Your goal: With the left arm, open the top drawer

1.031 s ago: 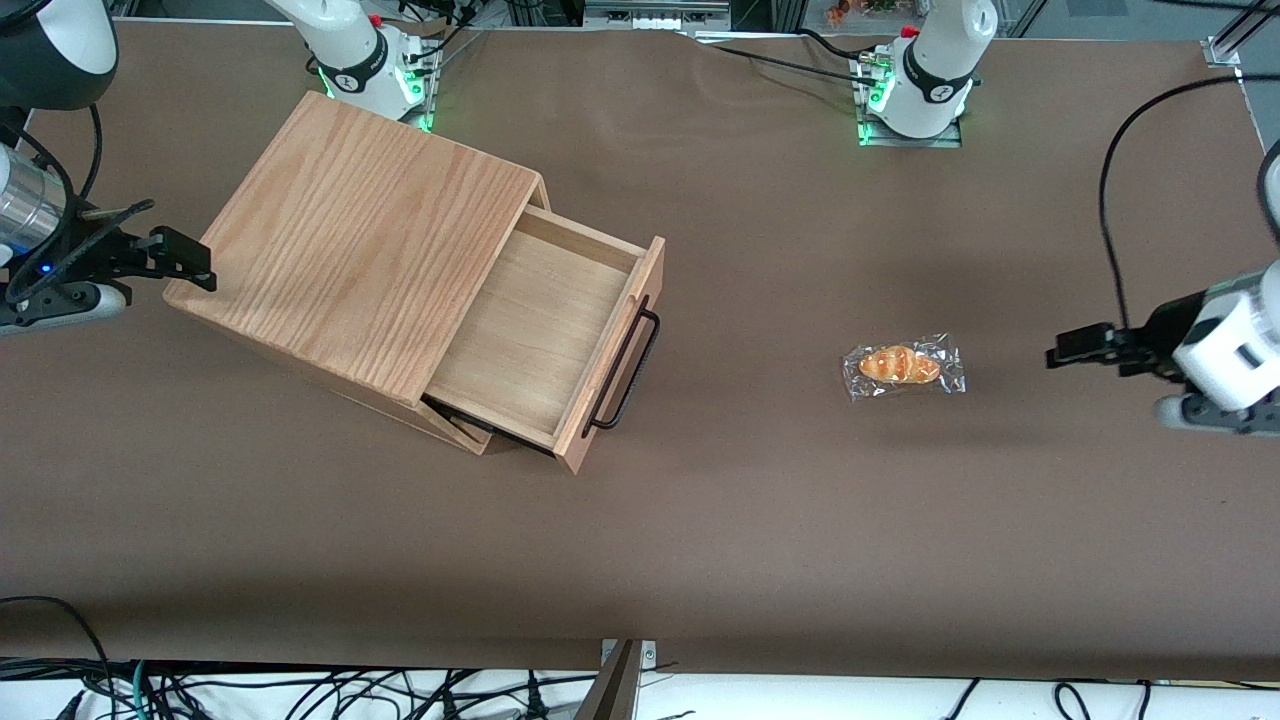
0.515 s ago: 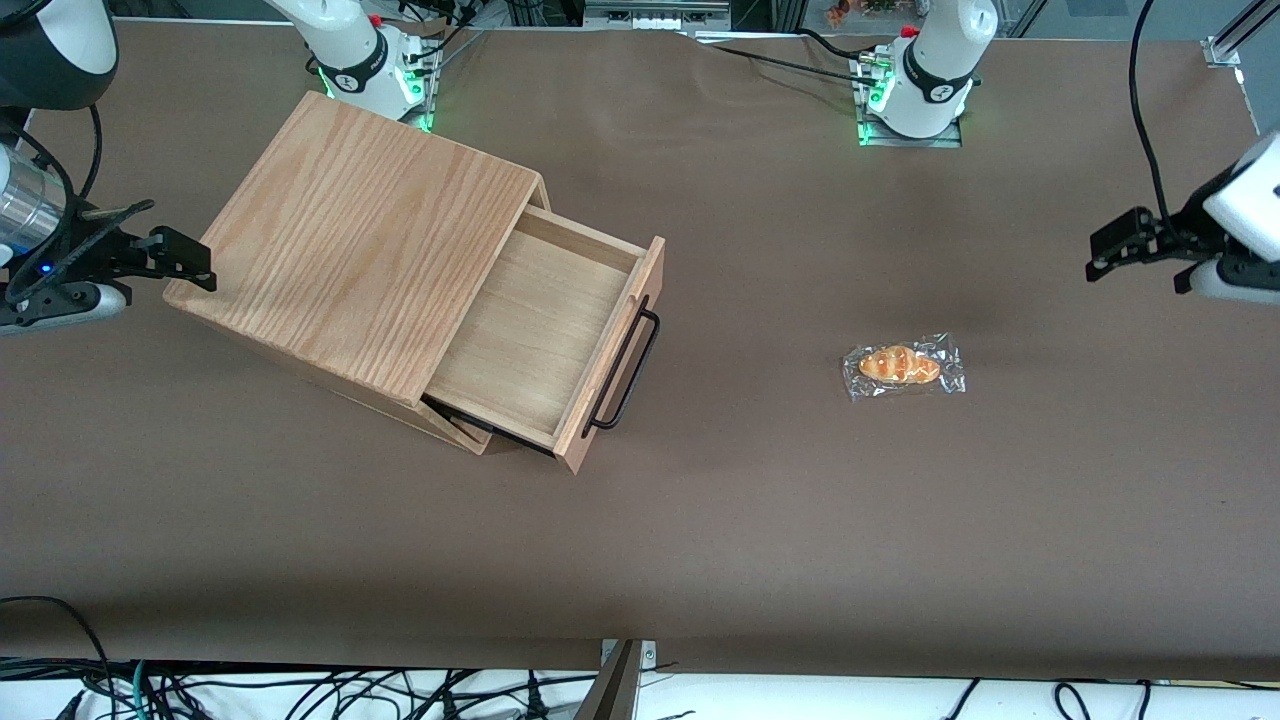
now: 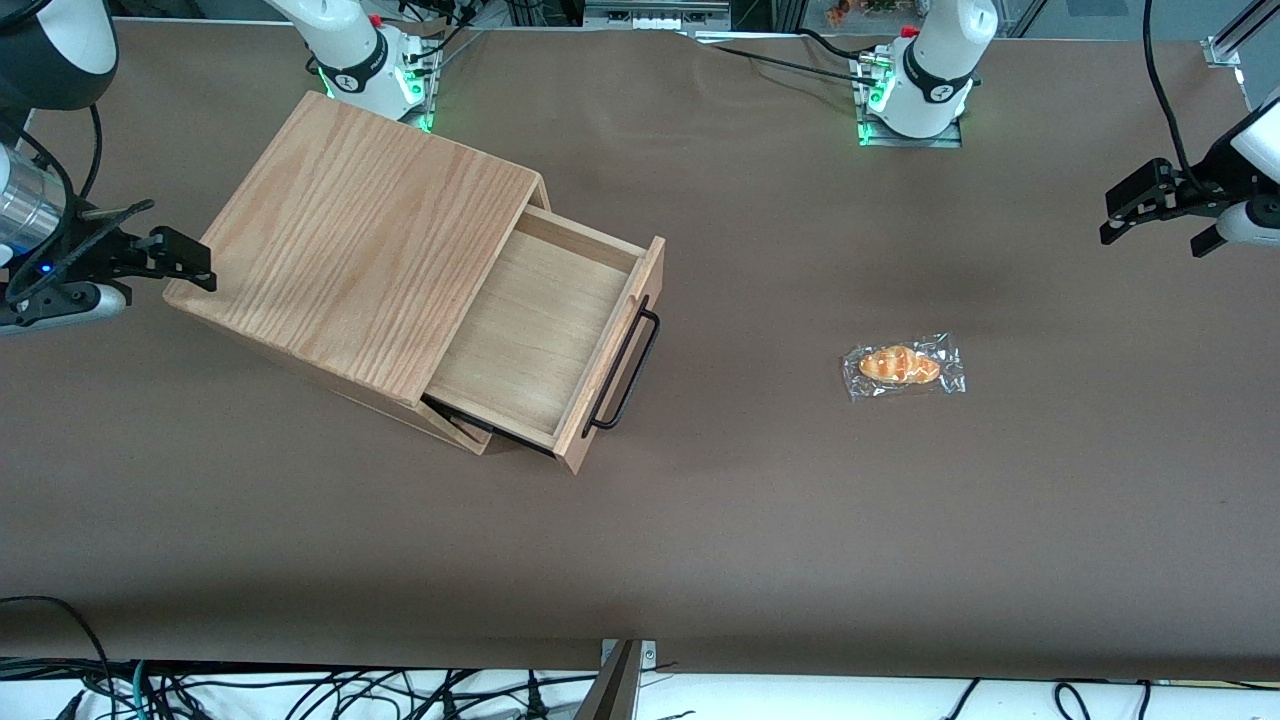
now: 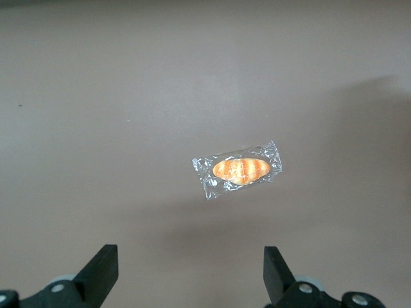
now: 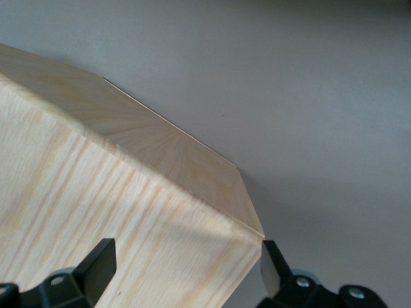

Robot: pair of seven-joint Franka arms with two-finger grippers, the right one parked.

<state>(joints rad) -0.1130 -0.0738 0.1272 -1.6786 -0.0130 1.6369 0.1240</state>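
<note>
Drawer out, left arm raised clear of the table

Table in brown carries an oak box toward the parked arm's end. Its top drawer stands pulled well out, bare inside, its black bar handle facing the working arm's end. From the drawer, the left arm lies well apart, at the working arm's end, raised above the table. Its gripper hangs spread wide and holds nothing, touching nothing. A wrapped bread roll lies on the table between drawer and gripper.
</note>
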